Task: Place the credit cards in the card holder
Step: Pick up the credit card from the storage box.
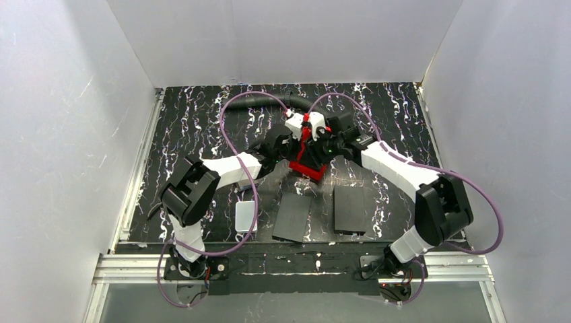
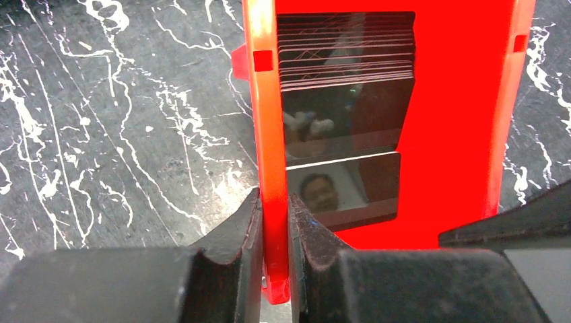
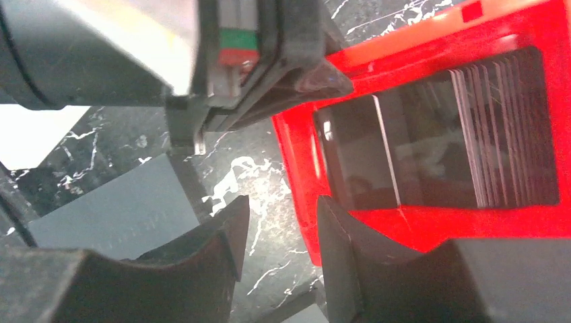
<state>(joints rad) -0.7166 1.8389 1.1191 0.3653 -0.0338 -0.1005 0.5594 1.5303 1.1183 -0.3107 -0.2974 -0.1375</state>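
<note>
At the red card holder, mid-table: left gripper [image 2: 275, 208] pinched tight on the holder's side wall, fingers narrow with the red rim between them. At the holder's corner, right gripper [image 3: 279, 222] with fingers half apart — one pad against or over the red edge, the other clear of it with bare table [image 3: 262, 182] showing between, so no hold there yet. Inside the holder stand the credit cards [image 2: 345, 57], a striped fanned row at the end far from the left gripper, with darker glossy faces spread nearer to it. Judged progress: well along — a row of cards already stands in the holder. The card holder is the red thing the left gripper pinches; the glossy faces in the holder could be cards or part of it, cannot tell. Overhead, both wrists cover most of the holder. Two black panels [image 1: 353, 208] and a white box [image 1: 246, 215] lie on the arm-base side of the holder, nothing touching them.
</note>
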